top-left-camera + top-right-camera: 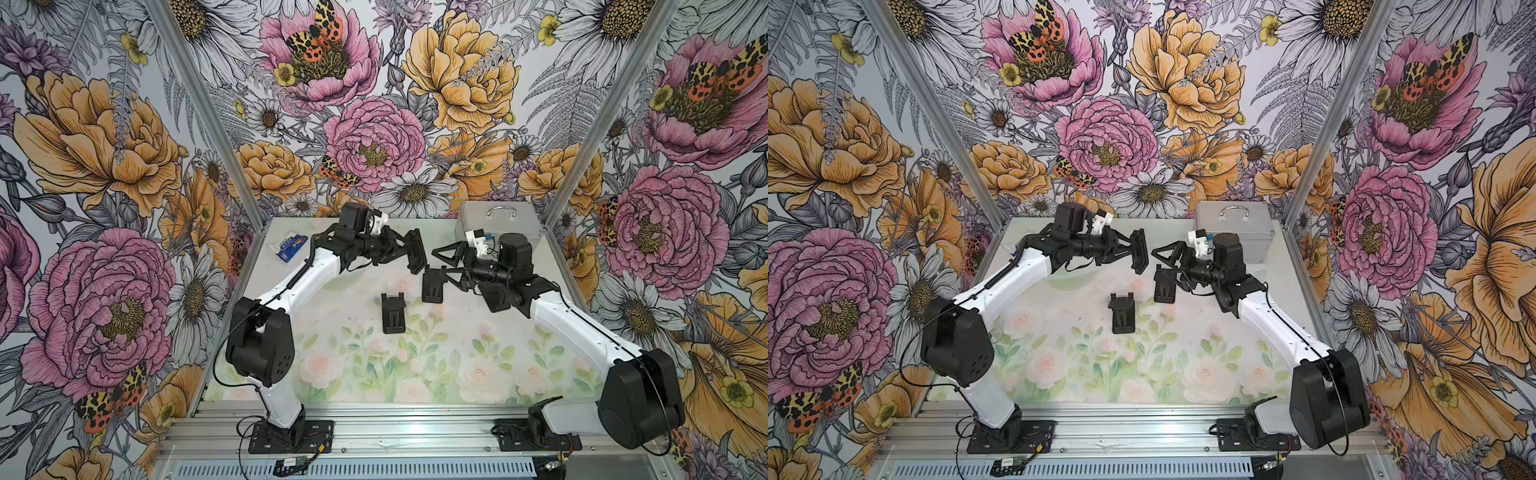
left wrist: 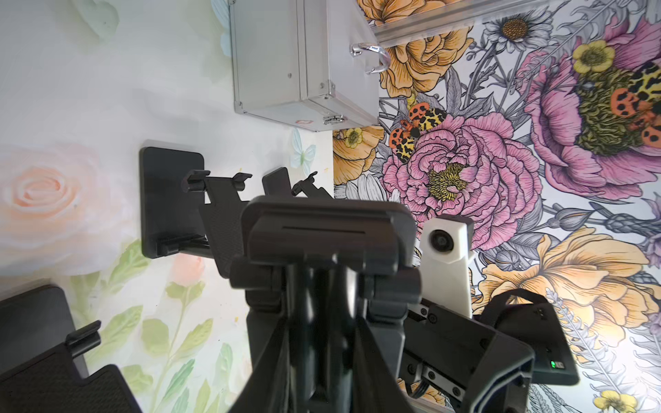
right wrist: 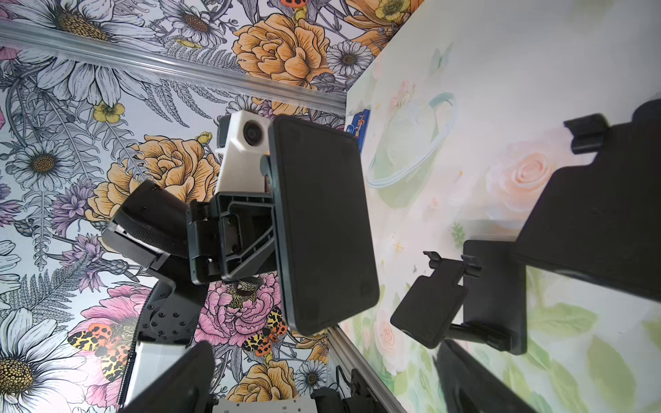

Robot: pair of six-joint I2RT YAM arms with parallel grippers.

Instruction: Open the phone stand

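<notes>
1. Clamped edge-on in the left gripper (image 1: 409,249), a folded black plastic phone stand (image 1: 419,259) hangs in the air over the far middle of the table. Its flat base plate is turned toward the opposite arm. The right wrist view shows that plate as a plain dark slab (image 3: 322,229).
2. The right gripper (image 1: 439,262) faces it across a small gap, its fingers spread wide and holding nothing.
3. The stand looks light and rigid, made of hard moulded plates joined at a hinge. The hinge is probably stiff to swing, and the plastic looks smooth enough to slip out of a shallow pinch. The free gripper's best hold is likely the edge of the hinged upper plate, well away from the hinge, while the left gripper steadies the base.
4. Three more black phone stands sit opened on the table. One (image 1: 393,312) is near the centre, another is just below the right gripper and the third is partly hidden under the right arm. No finger touches the second one.
5. The smooth tabletop (image 1: 332,299) is printed with pale roses and green leaves. A silver metal case with a carry handle (image 1: 494,220) stands at its far right corner, and a small blue packet (image 1: 292,246) lies at the far left.
6. Bold floral wallpaper (image 1: 374,137) with moths covers all three walls of the booth, and bare aluminium posts (image 1: 210,116) run up its corners.
</notes>
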